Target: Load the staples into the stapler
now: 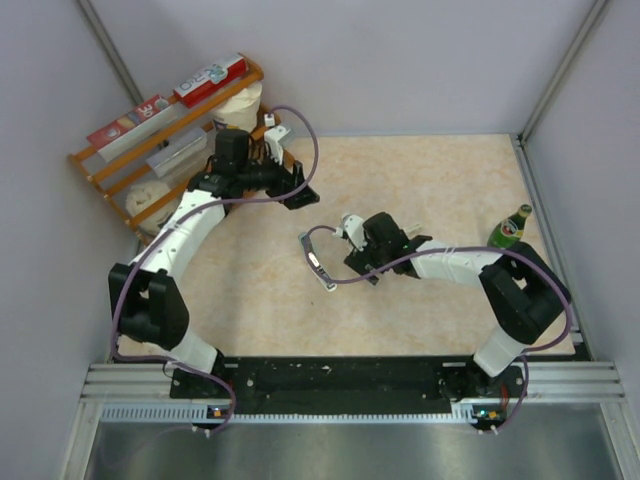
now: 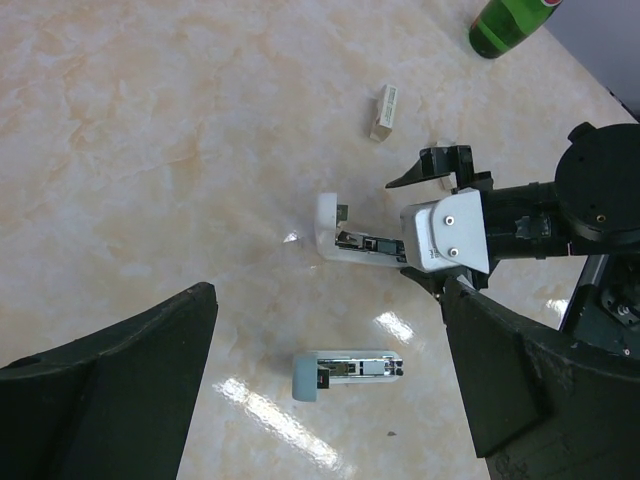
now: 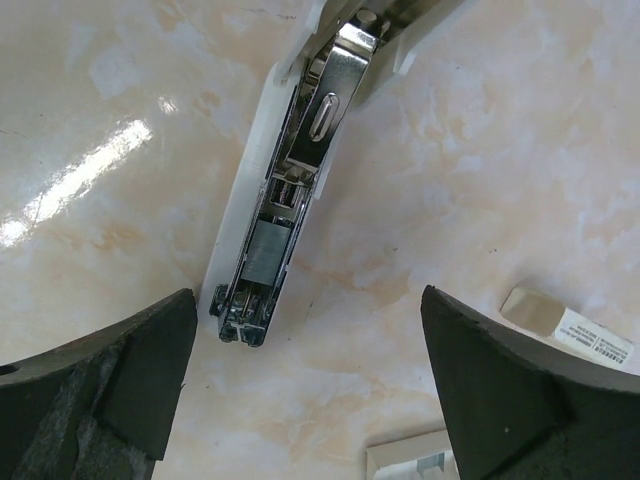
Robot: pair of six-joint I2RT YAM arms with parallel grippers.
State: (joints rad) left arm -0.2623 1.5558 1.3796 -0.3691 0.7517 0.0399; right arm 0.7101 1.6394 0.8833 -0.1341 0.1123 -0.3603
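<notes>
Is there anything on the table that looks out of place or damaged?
The white stapler mid-table lies swung open, its metal magazine exposed; that suits loading, not damage. The green bottle at the right edge seems unrelated.

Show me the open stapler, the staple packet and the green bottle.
open stapler (image 3: 285, 190), right wrist view, on its metal channel
staple packet (image 2: 385, 110), left wrist view, on its top face
green bottle (image 2: 510, 24), left wrist view, on its body

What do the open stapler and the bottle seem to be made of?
The open stapler: the white shell looks like matte plastic; its inner channel shines like bare steel, with bright glints. The bottle: probably green glass, judging by its glossy surface, though plastic is possible.
</notes>
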